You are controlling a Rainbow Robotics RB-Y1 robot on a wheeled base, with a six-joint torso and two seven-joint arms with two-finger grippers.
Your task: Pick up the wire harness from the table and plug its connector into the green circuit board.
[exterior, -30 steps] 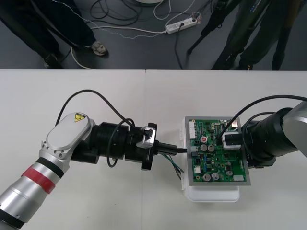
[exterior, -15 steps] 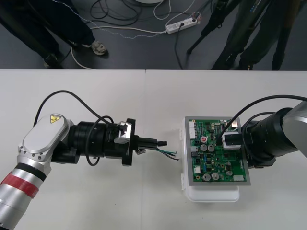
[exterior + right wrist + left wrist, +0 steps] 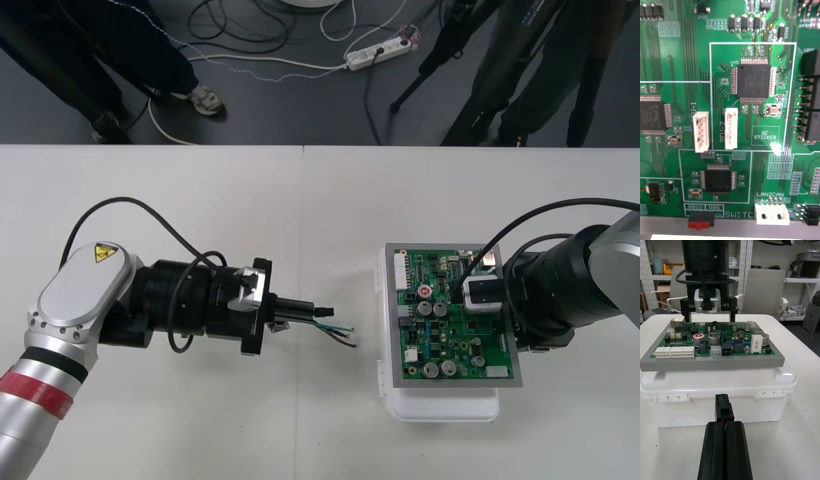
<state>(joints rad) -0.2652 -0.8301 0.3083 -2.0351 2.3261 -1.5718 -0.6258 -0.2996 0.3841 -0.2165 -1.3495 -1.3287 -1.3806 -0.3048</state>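
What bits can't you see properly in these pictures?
Left wrist view: the left gripper's fingers cover the plug's back half.
Front view: that gripper hides where the wire harness's wires start, and the plug's pins are too small.
Front view: the right gripper covers the green circuit board's right side.
Right wrist view: the picture's edges cut the board off.

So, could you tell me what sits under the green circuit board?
A white box sits under the board, resting on the table; the box's inside is hidden by its closed lid.
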